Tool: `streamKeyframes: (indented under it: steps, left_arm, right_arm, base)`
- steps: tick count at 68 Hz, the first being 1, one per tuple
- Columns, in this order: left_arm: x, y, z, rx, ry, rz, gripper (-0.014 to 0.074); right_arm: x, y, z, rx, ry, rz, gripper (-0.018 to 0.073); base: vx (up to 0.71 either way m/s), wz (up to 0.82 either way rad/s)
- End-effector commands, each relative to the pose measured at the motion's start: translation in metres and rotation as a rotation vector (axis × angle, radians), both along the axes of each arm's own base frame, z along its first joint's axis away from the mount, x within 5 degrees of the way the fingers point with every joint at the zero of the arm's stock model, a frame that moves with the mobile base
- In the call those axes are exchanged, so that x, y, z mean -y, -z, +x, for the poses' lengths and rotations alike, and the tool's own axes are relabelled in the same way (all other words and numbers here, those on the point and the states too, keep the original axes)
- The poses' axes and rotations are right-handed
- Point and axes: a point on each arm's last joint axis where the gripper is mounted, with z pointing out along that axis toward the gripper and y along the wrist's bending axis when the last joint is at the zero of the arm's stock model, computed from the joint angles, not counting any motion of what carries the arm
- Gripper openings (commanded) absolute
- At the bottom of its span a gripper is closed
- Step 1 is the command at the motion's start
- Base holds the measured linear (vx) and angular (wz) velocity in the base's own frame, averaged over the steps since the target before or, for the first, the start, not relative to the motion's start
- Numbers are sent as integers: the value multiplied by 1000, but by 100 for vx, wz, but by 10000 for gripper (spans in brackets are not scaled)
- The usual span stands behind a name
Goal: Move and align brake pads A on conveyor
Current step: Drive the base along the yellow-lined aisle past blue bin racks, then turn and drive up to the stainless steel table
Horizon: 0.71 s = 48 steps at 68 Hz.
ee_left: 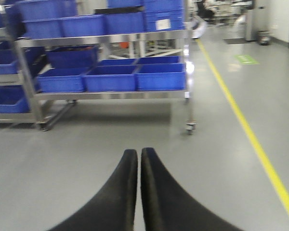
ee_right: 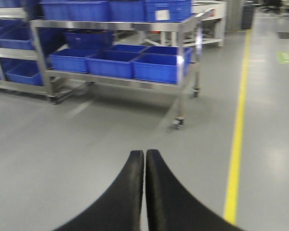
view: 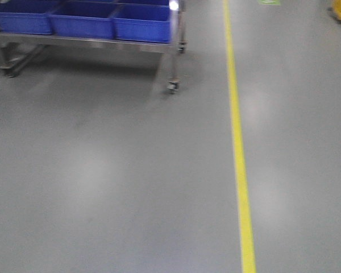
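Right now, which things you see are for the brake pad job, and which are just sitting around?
For the job: left gripper, right gripper, both shut and empty. No brake pads or conveyor in view.
Just there: blue bins, steel cart, yellow floor line.

Left jaws, right jaws: together, empty.

Blue bins (view: 82, 20) sit on a wheeled steel cart (view: 171, 68) at upper left; a yellow line (view: 237, 136) crosses the grey floor (view: 102, 170) at right.

A grey glossy floor (view: 102, 170) bears a yellow line (view: 238, 148) beside a wheeled steel rack (ee_left: 111, 95) of blue bins (ee_left: 111, 79).
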Motion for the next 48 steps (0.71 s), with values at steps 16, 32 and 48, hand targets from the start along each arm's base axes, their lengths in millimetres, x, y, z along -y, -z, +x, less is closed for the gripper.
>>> streamKeyframes:
  steps: [16,32,48]
  left_arm:
    - [0,-14,-4,108,4,-6,-6]
    - [0,-14,-4,108,4,-6,-6]
    - [0,-14,-4,108,4,-6,-6]
  right_arm:
    - [0,-15,0,91,2,15,-6]
    - [0,-15,0,91,2,15,-6]
    - [0,-15,0,91,2,15,-6]
  base:
    - [13,86]
    - [8,105]
    - [4,98]
